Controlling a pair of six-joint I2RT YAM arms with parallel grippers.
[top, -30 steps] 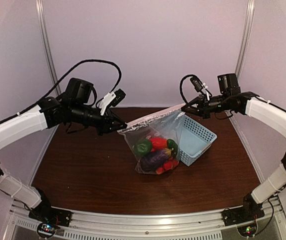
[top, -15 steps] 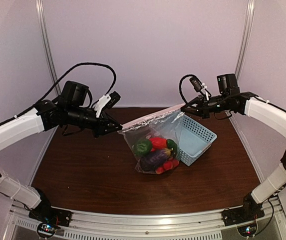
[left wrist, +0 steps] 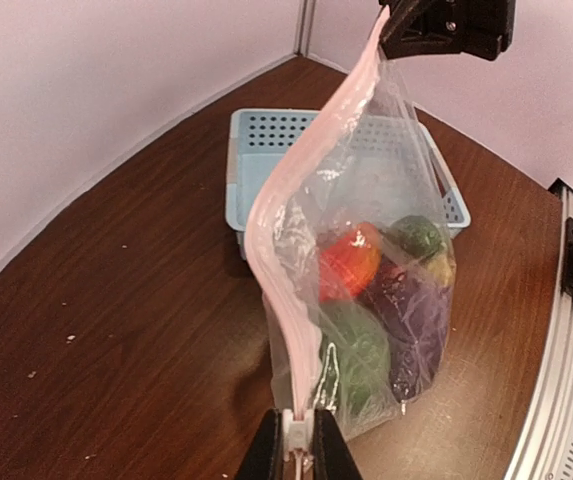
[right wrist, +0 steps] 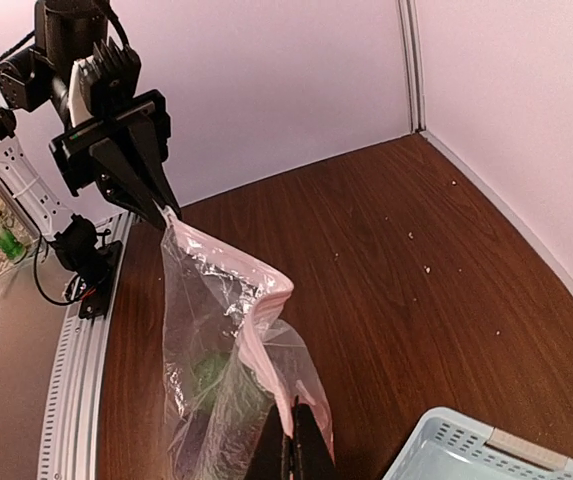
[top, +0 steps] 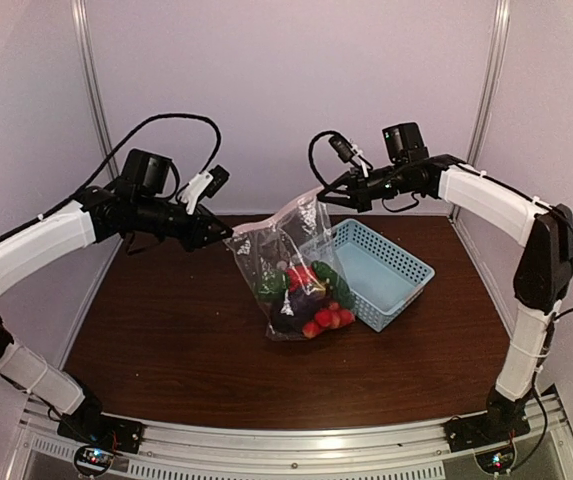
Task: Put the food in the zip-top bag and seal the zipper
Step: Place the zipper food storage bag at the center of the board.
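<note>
The clear zip-top bag [top: 291, 270] hangs between my two grippers above the table, its bottom about on the wood. Inside lie the food pieces: red strawberries [top: 328, 317], a green pepper [top: 269, 285], a dark purple eggplant [left wrist: 416, 315] and a red tomato [left wrist: 349, 262]. My left gripper [top: 228, 232] is shut on the white slider at the left end of the pink zipper [left wrist: 291, 270], seen between its fingers in the left wrist view [left wrist: 299, 445]. My right gripper [top: 323, 195] is shut on the zipper's right end, pinching the strip in the right wrist view [right wrist: 289, 440].
The light blue slotted basket [top: 381, 270] stands just right of the bag, touching or nearly touching it. It shows behind the bag in the left wrist view [left wrist: 266, 135] and at the lower right corner of the right wrist view [right wrist: 486, 450]. White walls enclose the table.
My right gripper has moved left and up with its bag end, and my left gripper has drawn back left. The bag now hangs narrower and taller, its mouth edge bunched.
</note>
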